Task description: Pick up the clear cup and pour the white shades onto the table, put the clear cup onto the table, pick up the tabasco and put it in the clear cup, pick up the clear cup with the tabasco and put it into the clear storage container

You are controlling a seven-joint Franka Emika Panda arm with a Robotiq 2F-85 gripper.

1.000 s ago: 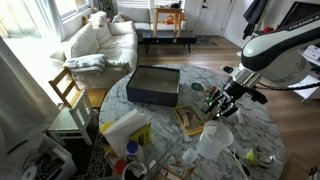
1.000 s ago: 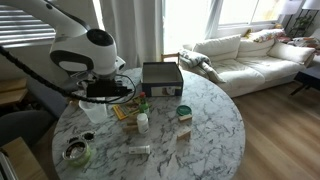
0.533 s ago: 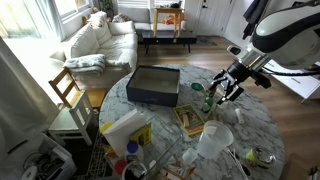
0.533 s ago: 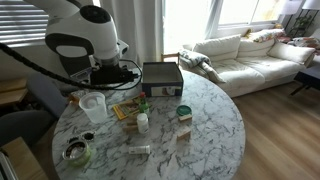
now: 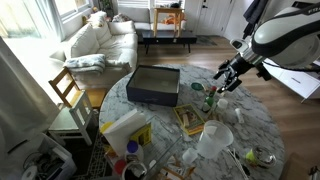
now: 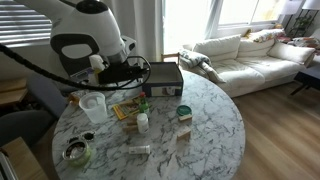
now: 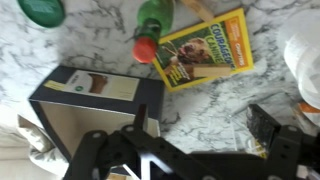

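1. The gripper (image 7: 185,160) is wide open and holds nothing. Its two black fingers (image 7: 285,150) stand far apart. It hangs above the table (image 6: 210,125), over the box and the tabasco.
2. The tabasco (image 7: 152,28) is a small green bottle with a red cap. It stands on the table, just beside the magazine and near the box.
3. The cup (image 6: 92,107) is made of see-through plastic. It is round and wider at the top. It stands upright on the table near the magazine, apart from the gripper.
4. The box (image 5: 153,85) is dark, low and has straight corners. It is open on top and pale inside.
5. The magazine (image 7: 205,48) is thin, shiny and yellow. It lies flat on the table.
6. The table is big and round. Its top is smooth, pale grey-white with swirly lines like marble.
7. Behind the table is a soft white sofa (image 5: 105,40) with cushions. A wooden chair (image 5: 68,90) stands close to the table. The floor (image 6: 285,130) is brown wood.
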